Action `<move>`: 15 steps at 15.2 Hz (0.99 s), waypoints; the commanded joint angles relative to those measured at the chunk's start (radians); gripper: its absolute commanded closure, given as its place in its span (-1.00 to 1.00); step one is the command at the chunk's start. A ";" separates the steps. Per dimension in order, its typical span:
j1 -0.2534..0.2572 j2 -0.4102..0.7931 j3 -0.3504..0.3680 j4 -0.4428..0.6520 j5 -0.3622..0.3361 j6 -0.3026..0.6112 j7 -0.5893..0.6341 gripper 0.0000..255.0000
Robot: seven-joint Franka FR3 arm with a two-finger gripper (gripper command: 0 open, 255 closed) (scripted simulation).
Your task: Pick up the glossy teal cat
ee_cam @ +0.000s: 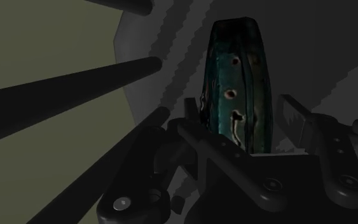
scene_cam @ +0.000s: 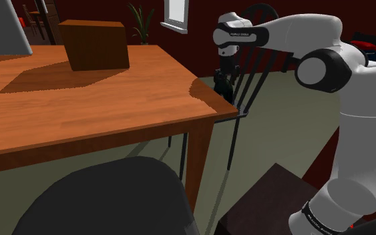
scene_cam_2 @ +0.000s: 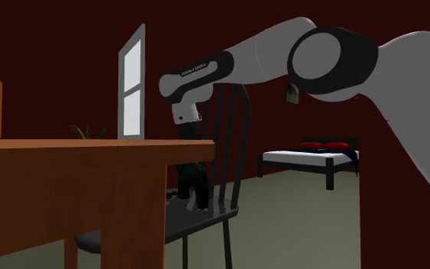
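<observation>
Shoulder view: 1 white arm reaches past the corner of a wooden table point(scene_cam: 113, 107), its black gripper point(scene_cam: 224, 83) pointing down in front of a dark chair point(scene_cam: 250, 83).

Second exterior view: the gripper point(scene_cam_2: 192, 191) hangs low over the chair's seat point(scene_cam_2: 205, 218).

Wrist view: the glossy teal cat point(ee_cam: 234, 76) stands upright within the gripper's reach, above the seat. Whether the gripper is clamped on it, I cannot tell.

This looks like the grasping step. The next move calls for a sure hold, then a straight lift clear of the chair's back.

A wooden desk point(scene_cam: 99, 107) is set beside the hand point(scene_cam: 224, 85), with a black chair point(scene_cam_2: 213, 218) placed beside its corner. Dark red walls point(scene_cam_2: 53, 46), a lit window point(scene_cam_2: 132, 76) and a bed point(scene_cam_2: 305, 157) are seen beyond.
</observation>
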 commanded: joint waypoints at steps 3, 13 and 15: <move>-0.001 0.013 -0.001 0.067 0.001 -0.053 -0.007 1.00; -0.005 0.087 -0.004 0.320 0.004 -0.232 -0.033 1.00; -0.006 0.102 -0.004 0.362 0.004 -0.258 -0.037 1.00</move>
